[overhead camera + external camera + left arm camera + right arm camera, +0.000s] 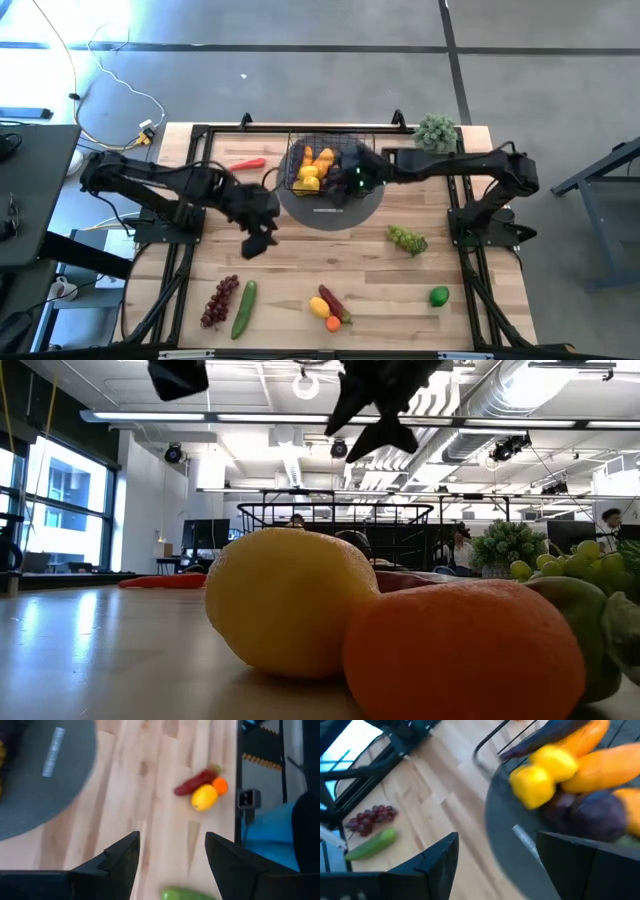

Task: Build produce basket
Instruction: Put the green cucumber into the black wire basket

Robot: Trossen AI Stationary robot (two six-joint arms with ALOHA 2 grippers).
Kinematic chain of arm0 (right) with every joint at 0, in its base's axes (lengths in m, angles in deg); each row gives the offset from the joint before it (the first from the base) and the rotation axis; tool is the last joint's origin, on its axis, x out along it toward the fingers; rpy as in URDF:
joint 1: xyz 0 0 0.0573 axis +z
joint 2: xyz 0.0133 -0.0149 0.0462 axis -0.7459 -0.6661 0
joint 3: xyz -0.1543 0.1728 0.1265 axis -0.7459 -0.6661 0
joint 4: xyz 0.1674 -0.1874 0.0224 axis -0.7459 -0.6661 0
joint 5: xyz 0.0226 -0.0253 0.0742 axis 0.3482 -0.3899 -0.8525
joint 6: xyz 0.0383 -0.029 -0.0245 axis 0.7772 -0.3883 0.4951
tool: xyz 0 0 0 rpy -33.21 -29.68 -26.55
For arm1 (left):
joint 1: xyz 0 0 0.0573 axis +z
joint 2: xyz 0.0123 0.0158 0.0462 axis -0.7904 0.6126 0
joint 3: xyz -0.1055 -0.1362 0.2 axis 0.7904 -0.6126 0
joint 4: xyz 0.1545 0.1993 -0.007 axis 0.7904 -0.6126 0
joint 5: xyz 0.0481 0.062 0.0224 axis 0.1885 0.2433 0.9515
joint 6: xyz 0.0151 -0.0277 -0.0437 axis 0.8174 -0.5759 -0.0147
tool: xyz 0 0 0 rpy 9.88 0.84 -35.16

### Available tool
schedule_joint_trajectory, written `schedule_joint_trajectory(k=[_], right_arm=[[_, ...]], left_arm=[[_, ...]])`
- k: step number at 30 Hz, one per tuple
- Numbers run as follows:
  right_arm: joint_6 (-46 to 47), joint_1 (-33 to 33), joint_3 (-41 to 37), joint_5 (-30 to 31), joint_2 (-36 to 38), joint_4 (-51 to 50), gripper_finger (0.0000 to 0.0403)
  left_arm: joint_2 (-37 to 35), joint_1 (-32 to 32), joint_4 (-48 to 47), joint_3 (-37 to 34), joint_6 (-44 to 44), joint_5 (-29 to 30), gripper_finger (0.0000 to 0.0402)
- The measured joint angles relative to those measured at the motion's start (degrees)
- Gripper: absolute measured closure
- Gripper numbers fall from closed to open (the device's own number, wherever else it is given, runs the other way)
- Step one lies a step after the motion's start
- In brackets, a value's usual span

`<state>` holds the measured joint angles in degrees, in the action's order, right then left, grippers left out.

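The black wire basket [325, 160] stands on the round grey mat [335, 212] and holds yellow lemons [540, 777], an orange mango [600, 767], a purple plum [597, 815] and an eggplant [545, 737]. My right gripper [350, 182] hovers open at the basket's near right side, and the right wrist view shows nothing between the fingers [497, 865]. My left gripper [262, 240] is open above bare table left of the mat, with nothing between its fingers [172, 865]. A lemon [204, 797], a small orange [219, 785] and a dark red piece [196, 781] lie together near the table's near edge.
Loose on the table lie a red chili [247, 163], green grapes [407, 239], a lime [438, 296], purple grapes [220, 300] and a cucumber [243, 308]. A potted plant [437, 130] stands at the far right corner. Bare wood lies between the mat and the near produce.
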<state>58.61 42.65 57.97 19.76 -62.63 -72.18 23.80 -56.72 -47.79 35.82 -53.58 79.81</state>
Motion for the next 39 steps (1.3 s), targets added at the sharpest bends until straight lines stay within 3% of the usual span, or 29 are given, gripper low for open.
schedule_joint_trajectory(k=[4,12,27,39], right_arm=[[5.39,5.04,0.00,3.02,-0.10,-1.22,0.0157],[13.66,13.05,0.00,9.53,-0.26,-3.79,0.0157],[18.56,18.01,0.00,10.71,-0.26,-6.37,0.0157],[13.67,18.03,0.00,8.29,-0.28,-7.03,0.0157]], left_arm=[[0.00,-6.13,-2.12,0.00,-4.87,4.81,0.0188],[0.00,-16.64,-6.38,0.00,-26.74,13.44,0.0188],[5.75,-31.95,-6.60,-0.81,-56.51,17.25,0.0188],[14.03,-35.95,-6.33,-0.81,-75.47,16.53,0.0188]])
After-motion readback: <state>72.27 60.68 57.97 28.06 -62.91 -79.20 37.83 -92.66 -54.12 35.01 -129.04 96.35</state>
